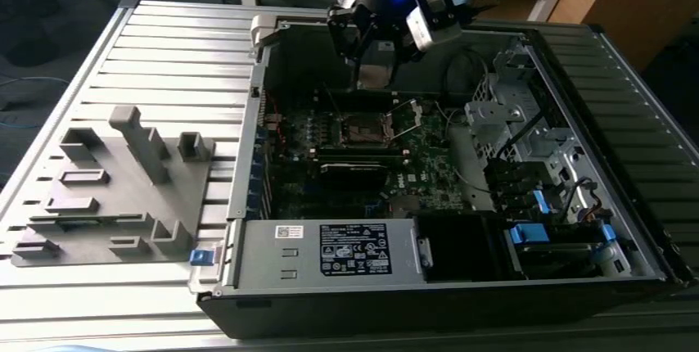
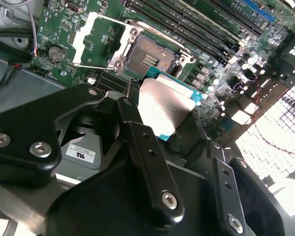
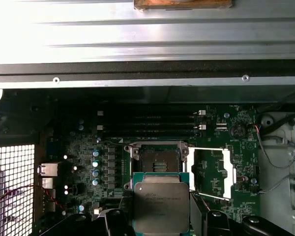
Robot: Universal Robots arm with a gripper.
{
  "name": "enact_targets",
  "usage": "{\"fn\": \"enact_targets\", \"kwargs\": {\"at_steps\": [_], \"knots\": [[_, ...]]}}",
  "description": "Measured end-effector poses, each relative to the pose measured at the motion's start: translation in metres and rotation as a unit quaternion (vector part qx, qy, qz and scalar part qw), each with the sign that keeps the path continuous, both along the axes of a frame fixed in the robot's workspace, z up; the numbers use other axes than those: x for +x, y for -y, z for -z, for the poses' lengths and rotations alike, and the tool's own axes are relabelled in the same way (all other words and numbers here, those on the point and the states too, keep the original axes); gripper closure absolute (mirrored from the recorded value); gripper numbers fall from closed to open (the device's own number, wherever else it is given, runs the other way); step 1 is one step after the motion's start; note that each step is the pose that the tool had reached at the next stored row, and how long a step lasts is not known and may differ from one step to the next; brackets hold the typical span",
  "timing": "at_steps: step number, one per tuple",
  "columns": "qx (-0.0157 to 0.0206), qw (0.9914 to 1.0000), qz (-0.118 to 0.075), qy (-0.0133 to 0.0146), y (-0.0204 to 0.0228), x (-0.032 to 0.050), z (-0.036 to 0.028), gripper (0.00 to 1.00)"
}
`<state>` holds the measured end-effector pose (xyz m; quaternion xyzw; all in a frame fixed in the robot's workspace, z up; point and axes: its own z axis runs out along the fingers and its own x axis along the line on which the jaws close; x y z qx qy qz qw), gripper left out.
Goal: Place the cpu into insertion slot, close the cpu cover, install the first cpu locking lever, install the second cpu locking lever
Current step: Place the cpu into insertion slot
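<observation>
Silver-grey metal tops the small flat square cpu [image 2: 163,105], which sits pinched between the two black fingers [image 2: 137,137] of the arm's black gripper [image 2: 162,120], the claw clenched on the chip's opposite edges. In both wrist views the cpu [image 3: 161,206] hangs over the green circuit board just beside the insertion slot [image 3: 160,160], a small square dark socket edged in silver, and has not gone into it; the socket's bed of contacts lies bare. The cpu cover [image 3: 212,172], a thin silver frame plate with a square opening, is swung open away from the socket and lies over the board on the side toward a round coin-cell battery [image 3: 237,130]. A thin silver wire lever [image 2: 94,65] runs along one edge of that open frame. Beyond the socket run several long narrow black memory slots [image 3: 147,124]. In the exterior view the gripper [image 1: 377,69] hangs above the far part of an open black-and-grey computer case [image 1: 437,307], higher than the board, with the socket [image 1: 366,128] below it and nearer the camera. The case lies on a ribbed light-grey metal table [image 1: 164,49], and a grey moulded parts holder [image 1: 110,188] rests on the table at the exterior view's left of the case.
</observation>
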<state>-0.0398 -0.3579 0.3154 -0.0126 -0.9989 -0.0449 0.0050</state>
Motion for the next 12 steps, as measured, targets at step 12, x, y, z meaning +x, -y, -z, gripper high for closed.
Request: {"fn": "enact_targets", "kwargs": {"at_steps": [12], "knots": [[0.0001,1.0,0.0,0.0,0.0,0.0,0.0015,0.46]]}}
